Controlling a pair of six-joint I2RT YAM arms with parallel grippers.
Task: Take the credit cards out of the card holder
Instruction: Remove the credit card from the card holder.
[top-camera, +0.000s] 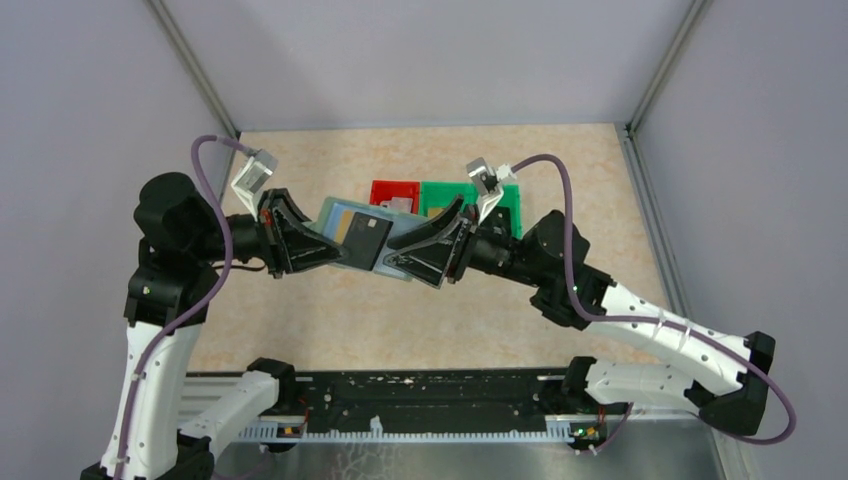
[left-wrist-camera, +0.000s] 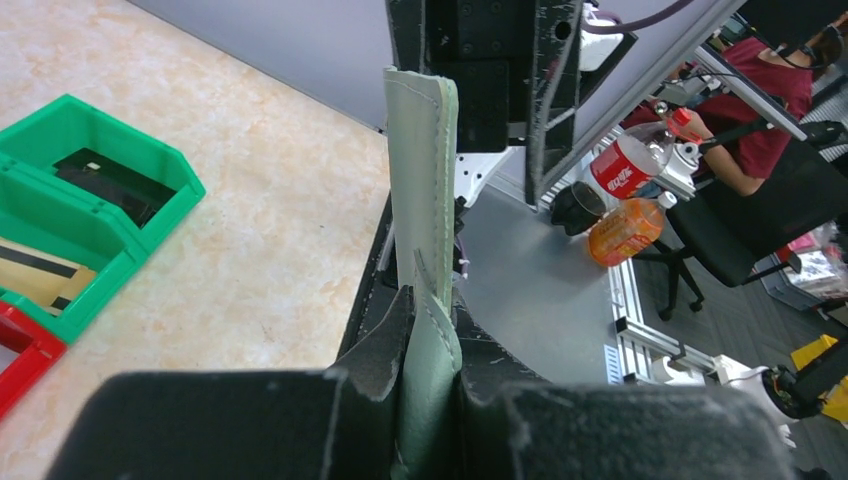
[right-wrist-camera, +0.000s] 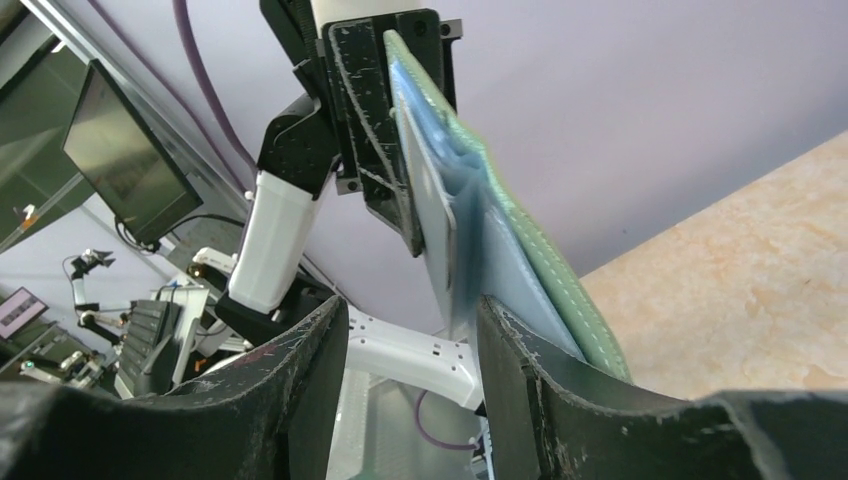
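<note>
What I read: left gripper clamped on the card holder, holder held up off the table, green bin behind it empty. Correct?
One thing is off: the green bin isn't empty. The left wrist view shows a dark flat item in one compartment and a tan striped card in the next. The rest stands: the left gripper is clamped on the card holder, held up off the table.

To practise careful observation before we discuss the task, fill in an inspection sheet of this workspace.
Surface: beige table.
Job's things: card holder held above the table between both arms; dark card showing in it.
Clutter: red bin and green bin at the back.
End effectors: left end effector shut on the card holder; right end effector open at its other edge.
Cables: purple cable along each arm.
Surroundings: grey walls.
</note>
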